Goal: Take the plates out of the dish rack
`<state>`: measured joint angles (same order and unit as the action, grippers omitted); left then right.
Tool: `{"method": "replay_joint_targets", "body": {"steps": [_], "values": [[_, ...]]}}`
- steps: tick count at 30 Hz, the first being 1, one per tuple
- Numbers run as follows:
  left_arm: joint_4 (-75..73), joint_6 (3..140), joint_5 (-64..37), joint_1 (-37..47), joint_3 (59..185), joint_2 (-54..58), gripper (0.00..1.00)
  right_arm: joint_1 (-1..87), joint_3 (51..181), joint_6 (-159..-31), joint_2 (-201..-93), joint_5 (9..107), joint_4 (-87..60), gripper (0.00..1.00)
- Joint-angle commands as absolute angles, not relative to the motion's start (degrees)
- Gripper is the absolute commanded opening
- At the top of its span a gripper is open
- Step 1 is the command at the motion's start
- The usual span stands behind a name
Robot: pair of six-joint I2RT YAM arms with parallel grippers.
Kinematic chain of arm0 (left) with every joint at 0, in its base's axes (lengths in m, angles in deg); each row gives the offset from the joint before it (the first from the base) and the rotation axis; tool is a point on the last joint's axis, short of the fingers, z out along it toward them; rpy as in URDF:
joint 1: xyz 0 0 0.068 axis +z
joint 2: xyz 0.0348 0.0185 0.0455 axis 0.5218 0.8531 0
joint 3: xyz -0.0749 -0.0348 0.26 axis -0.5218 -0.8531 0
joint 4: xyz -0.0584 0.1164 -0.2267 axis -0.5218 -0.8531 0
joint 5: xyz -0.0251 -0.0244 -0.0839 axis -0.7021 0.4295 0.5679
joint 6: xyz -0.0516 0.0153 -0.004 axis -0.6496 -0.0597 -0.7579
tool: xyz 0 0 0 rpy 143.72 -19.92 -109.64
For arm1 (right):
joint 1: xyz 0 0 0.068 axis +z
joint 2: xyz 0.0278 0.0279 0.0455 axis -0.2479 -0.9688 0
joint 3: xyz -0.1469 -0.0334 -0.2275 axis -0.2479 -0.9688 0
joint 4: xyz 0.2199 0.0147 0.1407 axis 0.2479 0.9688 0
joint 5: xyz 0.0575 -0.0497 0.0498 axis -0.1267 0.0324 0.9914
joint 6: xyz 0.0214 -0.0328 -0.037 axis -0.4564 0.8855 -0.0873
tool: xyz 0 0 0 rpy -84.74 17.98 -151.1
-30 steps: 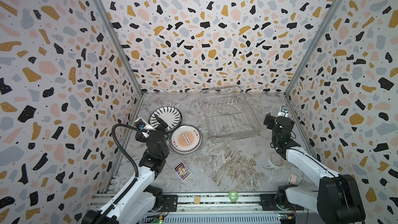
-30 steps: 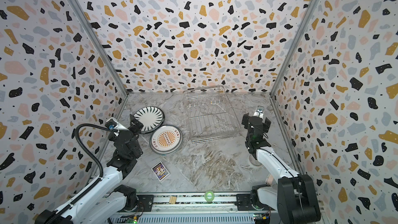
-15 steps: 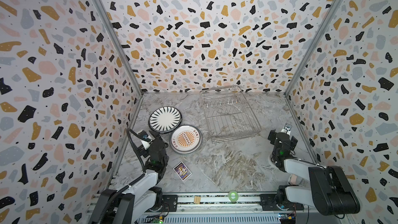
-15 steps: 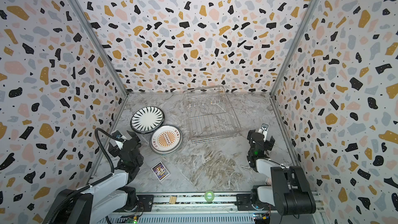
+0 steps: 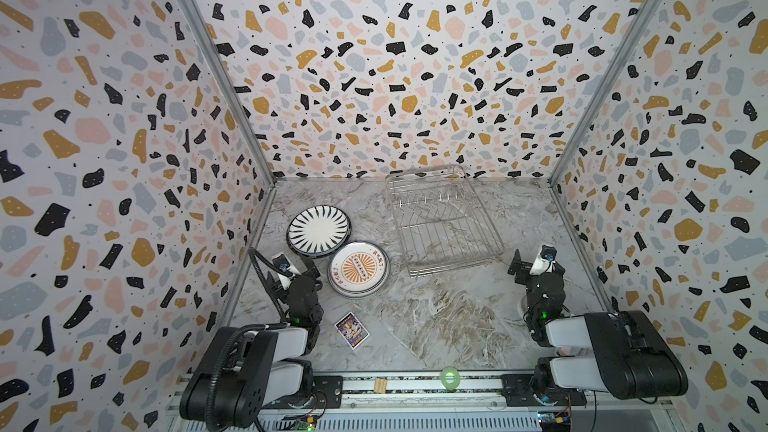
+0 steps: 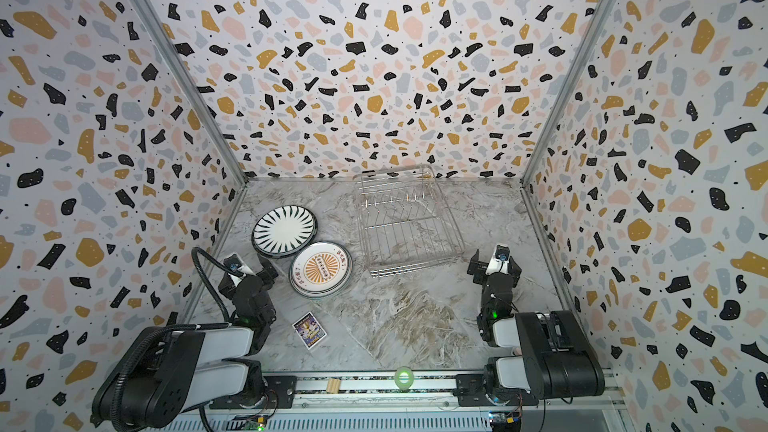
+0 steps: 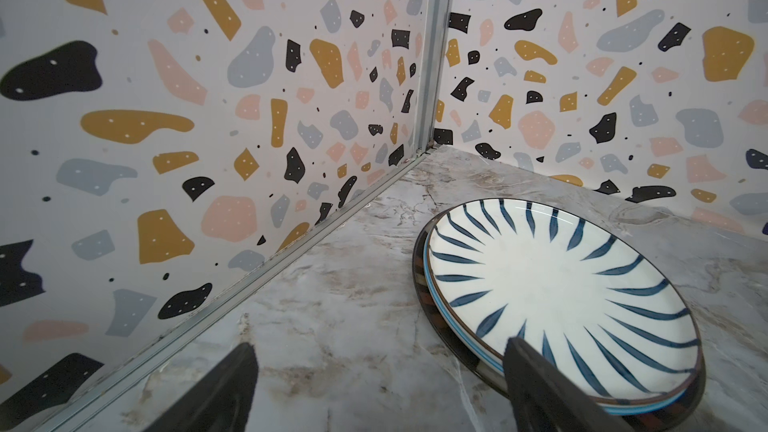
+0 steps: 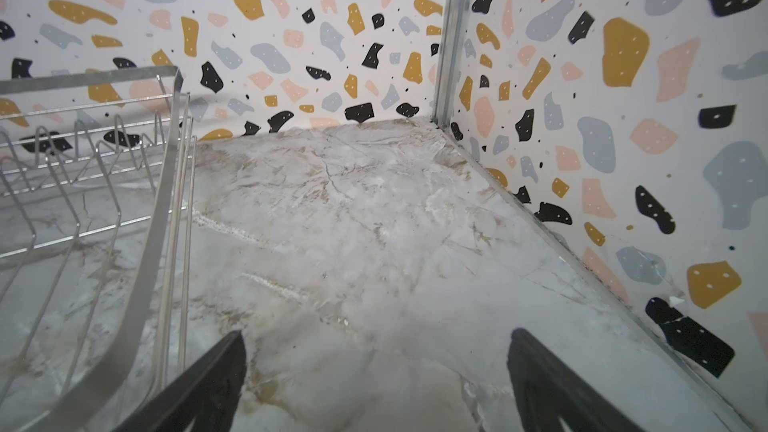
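Observation:
The dish rack, a silver wire basket, stands at the back middle with no plates in it. The plates lie flat in two stacks to its left: a dark-striped one on top of a darker plate, and an orange-sunburst one. My left gripper hovers open just in front of the striped plate, holding nothing. My right gripper is open over bare table beside the rack's right rim.
A purple card lies near the front left. A green tape roll and a small wooden block sit on the front rail. A white round thing shows partly under the right arm. Patterned walls close three sides.
Both arms have folded back toward the front rail. The left gripper drew away from the plate stacks and the right gripper came forward from beside the rack. Plates and rack have not moved.

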<state>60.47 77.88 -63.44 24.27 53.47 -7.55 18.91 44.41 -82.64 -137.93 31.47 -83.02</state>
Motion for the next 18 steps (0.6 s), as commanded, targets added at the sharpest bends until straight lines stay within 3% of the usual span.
{"method": "replay_joint_targets", "body": {"steps": [1,7,9,12,15,18], "values": [[65.67,79.83,-60.6,24.51,54.59,-6.73,0.94,19.02,45.48,-81.18,-138.03,34.02,-89.1,0.99],[70.54,80.89,-58.62,24.52,54.86,-1.2,0.93,19.32,47.29,-79.66,-140.9,37.13,-87.4,0.99],[74.33,81.93,-57.87,24.51,54.5,1.03,0.92,19.41,47.09,-79.37,-144.8,36.35,-93.23,0.99],[66.41,81.12,-57.63,24.51,56.49,-1.42,0.94,19.54,49.88,-79.56,-144.22,36.43,-85.82,0.99],[67.32,81.86,-57.78,24.27,57.05,-0.13,1.0,19.8,50.16,-79.48,-144.7,36.03,-85.9,0.99],[66.82,81.84,-57.95,24.16,57.3,-0.06,1.0,19.8,50.01,-79.34,-144.81,35.88,-86.27,0.99]]}}
